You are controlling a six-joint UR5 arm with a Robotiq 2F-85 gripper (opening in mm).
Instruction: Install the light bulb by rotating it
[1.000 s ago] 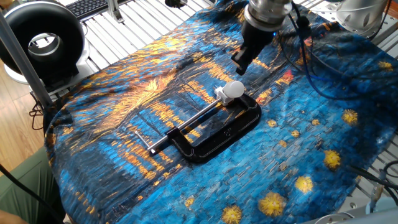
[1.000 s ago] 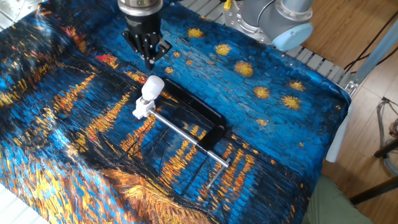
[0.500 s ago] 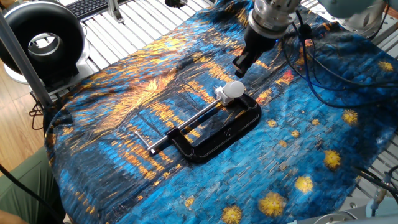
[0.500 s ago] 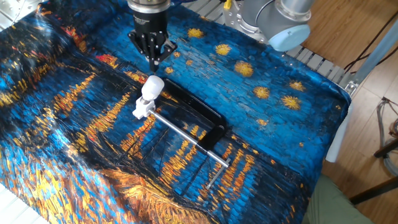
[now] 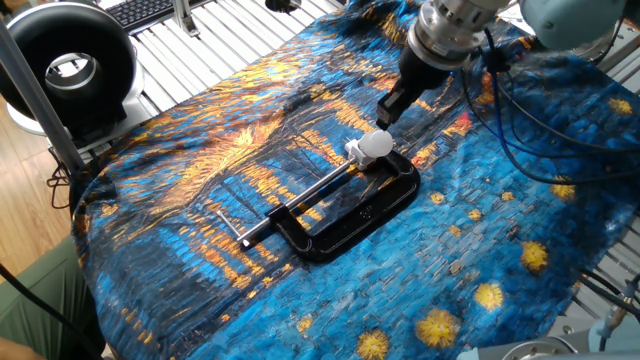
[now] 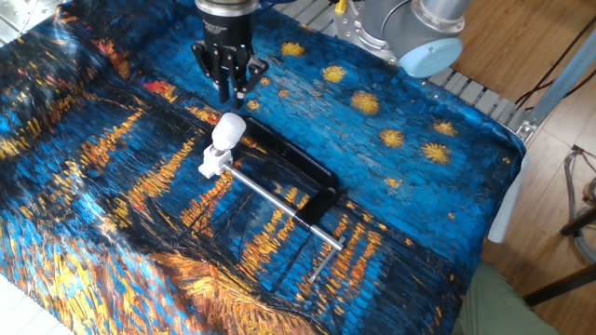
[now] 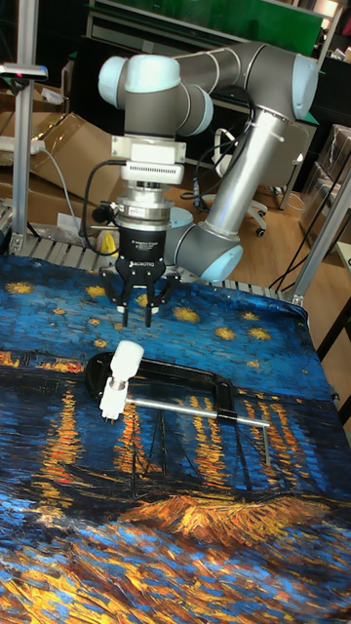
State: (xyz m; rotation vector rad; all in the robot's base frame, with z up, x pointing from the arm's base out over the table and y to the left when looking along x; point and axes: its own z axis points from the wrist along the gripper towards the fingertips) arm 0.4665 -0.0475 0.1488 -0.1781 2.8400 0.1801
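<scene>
Probably light, smooth and easy to break, so best held softly round the light bulb; gripper empty above, jaws about half open

Pretty clearly a robotics lab I'm driving here, not anyone's home. The UR5 arm is bolted at a bench made of slotted aluminium extrusion, with more aluminium posts framing the cell. Someone threw a Van Gogh-style starry night cloth over the table, which is the only cosy touch. Behind the arm I see cardboard boxes, loose cables and a green panel. There's a keyboard at the bench's far edge, a big black ring-shaped device, and wood-look flooring.
</scene>
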